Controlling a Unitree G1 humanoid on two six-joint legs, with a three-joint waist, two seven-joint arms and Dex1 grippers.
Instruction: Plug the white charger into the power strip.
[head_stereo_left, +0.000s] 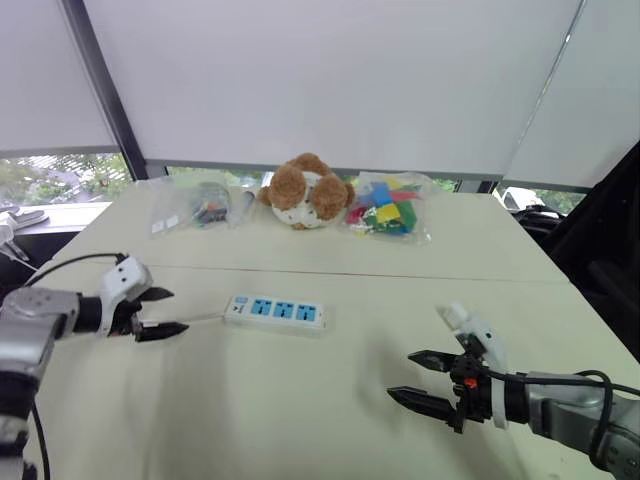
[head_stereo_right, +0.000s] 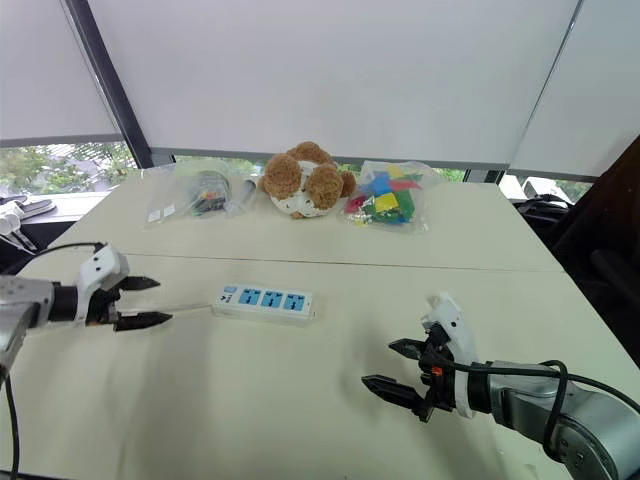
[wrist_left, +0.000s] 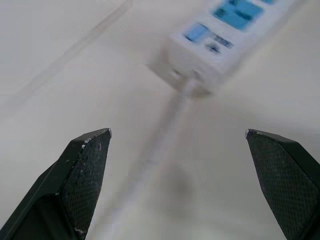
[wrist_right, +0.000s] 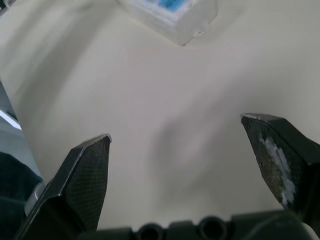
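Note:
The white power strip (head_stereo_left: 277, 312) with three blue sockets lies flat near the middle of the table. Its thin white cable (head_stereo_left: 200, 318) runs from its left end toward my left gripper (head_stereo_left: 178, 310). That gripper is open just left of the strip and low over the table. In the left wrist view the cable (wrist_left: 165, 135) lies between the fingers, and the strip's end (wrist_left: 220, 45) is ahead. My right gripper (head_stereo_left: 400, 374) is open over bare table at the front right, well apart from the strip, pointing toward it. Nothing is between its fingers.
Along the back of the table are a brown and white plush bear (head_stereo_left: 305, 192), a clear bag of colourful blocks (head_stereo_left: 388, 210) and a clear bag of small items (head_stereo_left: 200, 205). A seam (head_stereo_left: 400, 275) crosses the cream table behind the strip.

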